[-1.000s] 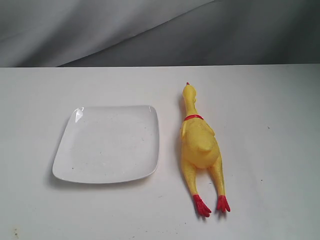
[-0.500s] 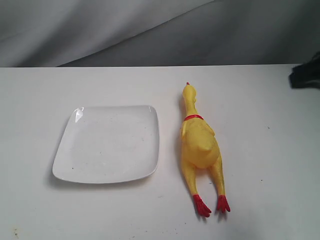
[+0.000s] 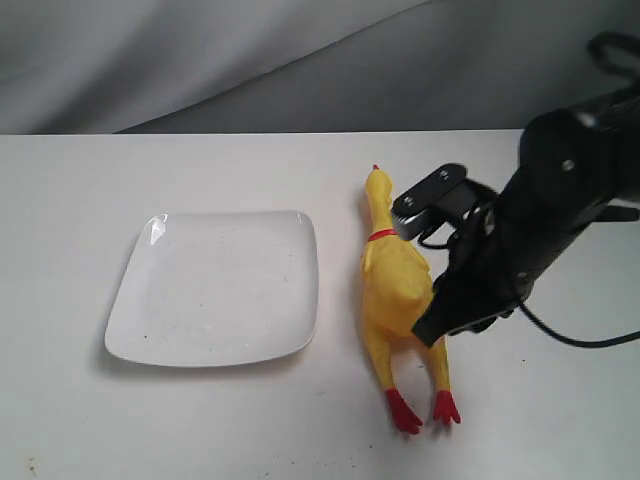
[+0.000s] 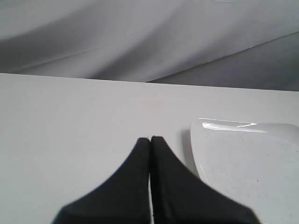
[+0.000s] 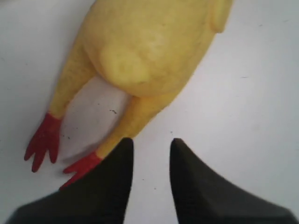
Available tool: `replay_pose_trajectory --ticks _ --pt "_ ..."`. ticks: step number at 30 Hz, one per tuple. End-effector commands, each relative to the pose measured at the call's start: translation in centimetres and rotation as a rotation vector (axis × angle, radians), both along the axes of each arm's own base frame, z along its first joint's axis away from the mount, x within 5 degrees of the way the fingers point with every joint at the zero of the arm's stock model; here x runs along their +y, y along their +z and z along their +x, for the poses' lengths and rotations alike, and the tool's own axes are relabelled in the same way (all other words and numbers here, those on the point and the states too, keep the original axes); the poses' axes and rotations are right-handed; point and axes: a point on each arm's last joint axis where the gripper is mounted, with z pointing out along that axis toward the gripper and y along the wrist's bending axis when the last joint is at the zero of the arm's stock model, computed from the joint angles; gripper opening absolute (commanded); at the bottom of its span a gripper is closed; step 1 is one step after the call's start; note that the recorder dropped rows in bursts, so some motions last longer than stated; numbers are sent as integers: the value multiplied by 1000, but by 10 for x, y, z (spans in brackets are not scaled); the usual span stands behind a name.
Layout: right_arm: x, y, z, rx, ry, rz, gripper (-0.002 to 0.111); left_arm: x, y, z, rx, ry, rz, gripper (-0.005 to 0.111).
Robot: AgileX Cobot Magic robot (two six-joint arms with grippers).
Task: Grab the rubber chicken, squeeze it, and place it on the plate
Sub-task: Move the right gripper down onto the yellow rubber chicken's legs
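The yellow rubber chicken [image 3: 390, 290] lies flat on the white table, head to the far side and red feet [image 3: 405, 412] to the near side. It rests just right of the white square plate [image 3: 215, 288], apart from it. My right gripper [image 3: 430, 330] hangs at the chicken's right flank, above its leg. In the right wrist view this gripper [image 5: 150, 144] is open with only bare table between its fingers, and one finger [image 5: 114, 182] overlaps the chicken's [image 5: 149, 46] leg. My left gripper [image 4: 150, 140] is shut and empty, high over the table, away from the plate.
The white table [image 3: 80, 200] ends at a far edge below a grey cloth backdrop [image 3: 250, 60]. The right arm's black body [image 3: 560, 200] and a cable [image 3: 570, 340] stretch over the table's right side.
The right arm has swung in from the right edge and come down beside the chicken's body. The chicken and the plate lie where they were.
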Motion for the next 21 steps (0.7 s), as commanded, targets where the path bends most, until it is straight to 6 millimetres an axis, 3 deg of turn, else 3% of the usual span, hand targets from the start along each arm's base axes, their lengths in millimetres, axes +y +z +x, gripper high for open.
replay_pose_trajectory --ticks 1,14,18,21 --pt "14 -25 6 9 35 -23 54 0 -1 0 -3 0 -9 1" --pt "20 -58 15 30 -23 -14 54 0 -1 0 -3 0 -9 1" --pt "20 -69 16 54 -24 -27 44 0 -1 0 -3 0 -9 1" --pt "19 -69 16 51 -18 -34 28 0 -1 0 -3 0 -9 1"
